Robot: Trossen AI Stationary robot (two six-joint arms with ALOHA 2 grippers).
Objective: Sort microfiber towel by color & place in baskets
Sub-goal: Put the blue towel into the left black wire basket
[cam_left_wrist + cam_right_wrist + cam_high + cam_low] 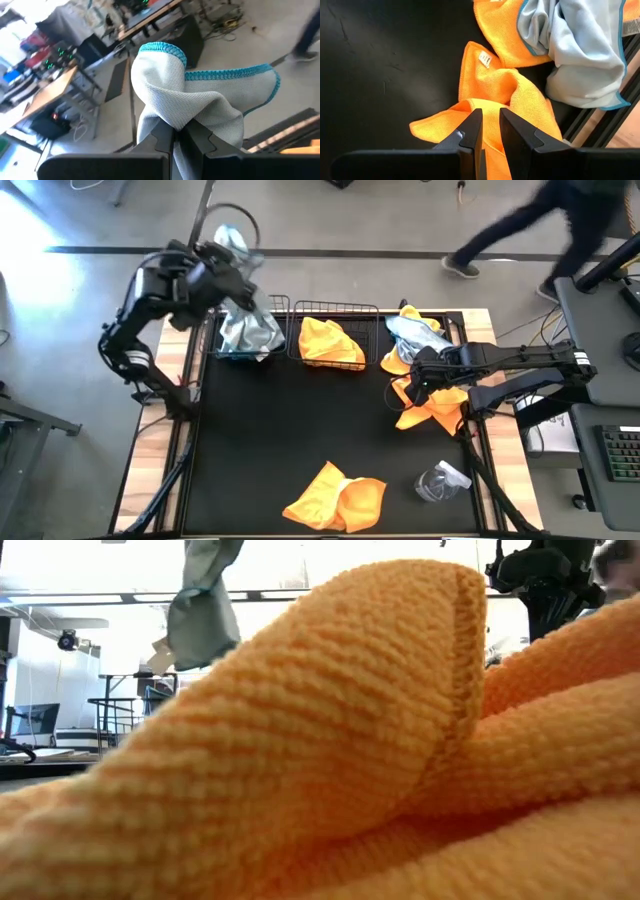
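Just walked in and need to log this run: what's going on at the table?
Two arms are sorting cloths by color. The left end effector, shut on a blue-grey towel, holds it above the left basket, which already has a blue-grey cloth in it. The right basket holds an orange one. The right end effector hovers, slightly open and empty, above an orange towel of the mixed pile. Another orange towel and a clear bottle lie near the front.

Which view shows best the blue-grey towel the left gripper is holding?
The left wrist view: the blue-grey towel fills the frame, pinched in the shut left gripper. The high view shows it small, raised behind the left basket; the low view catches a hanging piece; the right wrist view misses it.
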